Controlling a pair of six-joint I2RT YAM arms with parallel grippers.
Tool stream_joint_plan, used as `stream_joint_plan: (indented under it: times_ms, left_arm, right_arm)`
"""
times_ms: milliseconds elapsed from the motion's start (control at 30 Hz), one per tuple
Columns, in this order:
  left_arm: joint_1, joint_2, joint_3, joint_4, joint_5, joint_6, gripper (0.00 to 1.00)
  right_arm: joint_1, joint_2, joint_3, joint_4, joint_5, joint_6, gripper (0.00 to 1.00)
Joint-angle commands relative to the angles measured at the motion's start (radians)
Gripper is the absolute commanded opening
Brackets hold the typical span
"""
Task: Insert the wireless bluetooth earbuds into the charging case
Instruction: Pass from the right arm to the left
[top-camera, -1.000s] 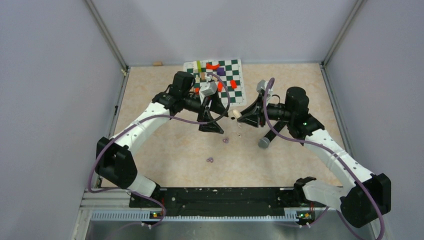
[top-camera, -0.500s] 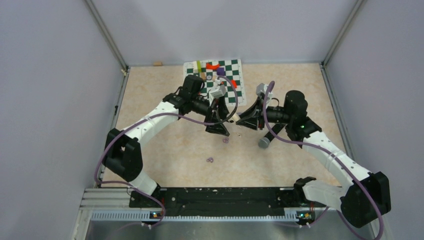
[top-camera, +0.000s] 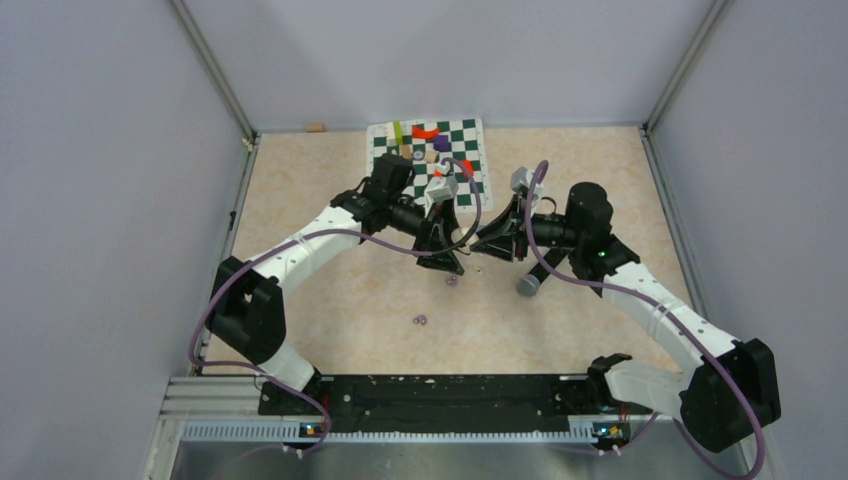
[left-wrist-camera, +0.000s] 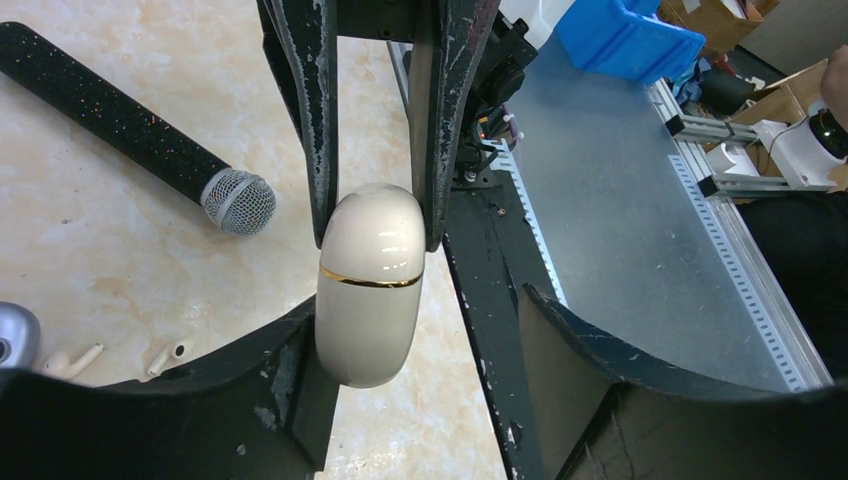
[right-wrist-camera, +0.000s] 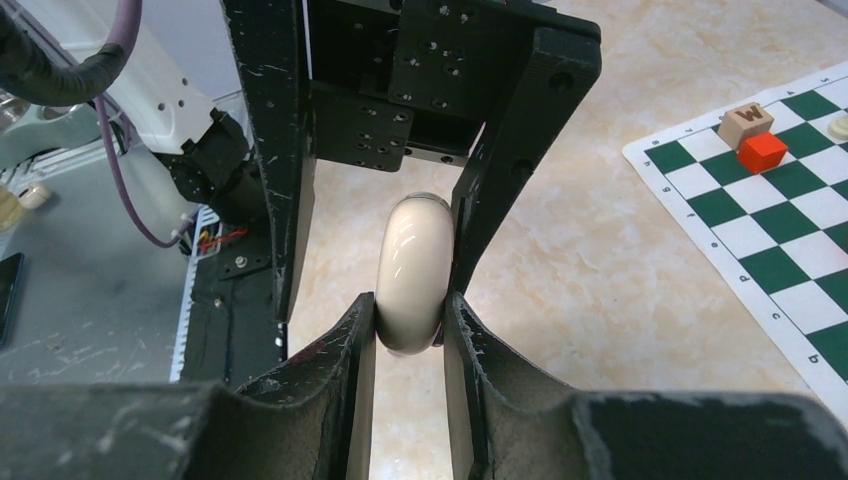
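Note:
The charging case (right-wrist-camera: 412, 270) is a cream capsule with a gold band (left-wrist-camera: 368, 283), held above the table. My right gripper (right-wrist-camera: 410, 305) is shut on its narrow sides. My left gripper (left-wrist-camera: 415, 320) faces it from the opposite side, open, with the case's other end between its fingers. One finger (left-wrist-camera: 290, 370) touches the case and the other (left-wrist-camera: 560, 340) stands apart. In the top view both grippers (top-camera: 452, 262) (top-camera: 482, 243) meet at mid-table. Two small white stemmed earbuds (left-wrist-camera: 70, 358) (left-wrist-camera: 165, 353) lie on the table below.
A black microphone (left-wrist-camera: 130, 130) lies under the right arm, its silver head (top-camera: 528, 284) showing. Tiny purple pieces (top-camera: 451, 281) (top-camera: 420, 320) lie nearer the bases. A green checkered mat (top-camera: 470, 150) with small blocks (right-wrist-camera: 763, 150) lies at the back. Walls enclose the table.
My left arm has moved its gripper slightly closer to the right gripper, and its jaws have narrowed around the case. The right gripper has kept its hold and barely moved.

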Motion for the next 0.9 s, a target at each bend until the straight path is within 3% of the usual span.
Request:
stream_joint_plan:
  times_ms: [0,133,467,867]
  left_arm:
    - [-0.005,-0.033,-0.002,0.039,0.013,0.000,0.65]
    - [-0.005,-0.041,-0.003,0.039,0.000,0.005,0.59]
    - [-0.005,-0.048,-0.003,0.041,-0.009,0.006,0.59]
    - [-0.005,-0.041,0.000,0.043,-0.012,0.004,0.22]
  right_arm:
    - [0.013,0.006,-0.008,0.056,-0.040,0.008,0.15]
    - [0.013,0.005,-0.011,0.049,-0.048,0.009,0.15]
    - [0.012,0.003,-0.018,0.054,-0.060,0.023,0.15]
    - [0.012,0.002,-0.026,0.049,-0.050,0.005,0.15]
